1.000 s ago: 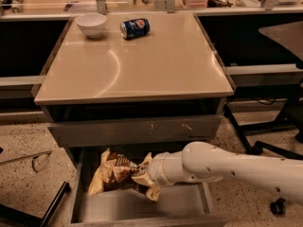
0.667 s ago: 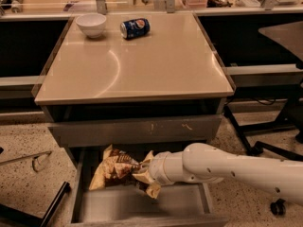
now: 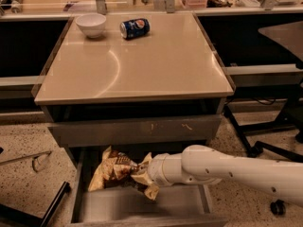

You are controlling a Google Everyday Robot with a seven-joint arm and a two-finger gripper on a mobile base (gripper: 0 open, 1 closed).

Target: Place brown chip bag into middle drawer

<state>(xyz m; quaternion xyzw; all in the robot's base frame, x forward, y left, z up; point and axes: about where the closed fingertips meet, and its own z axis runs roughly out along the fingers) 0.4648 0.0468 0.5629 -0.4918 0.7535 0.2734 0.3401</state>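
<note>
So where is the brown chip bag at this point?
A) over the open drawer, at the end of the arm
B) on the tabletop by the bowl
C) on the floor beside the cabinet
A: the brown chip bag is over the back left of the open middle drawer, with the claw right against its near end. On the tabletop are the white bowl and the blue soda can.

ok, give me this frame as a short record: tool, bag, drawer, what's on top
tool: low over the open drawer, at the bag's right end; arm enters from the right
brown chip bag: crumpled, at left rear of drawer; resting or lifted, cannot tell
middle drawer: pulled out
upper drawer front: shut, scratched
white bowl: upright, back left of countertop
soda can: on its side, right of bowl, not touching
</note>
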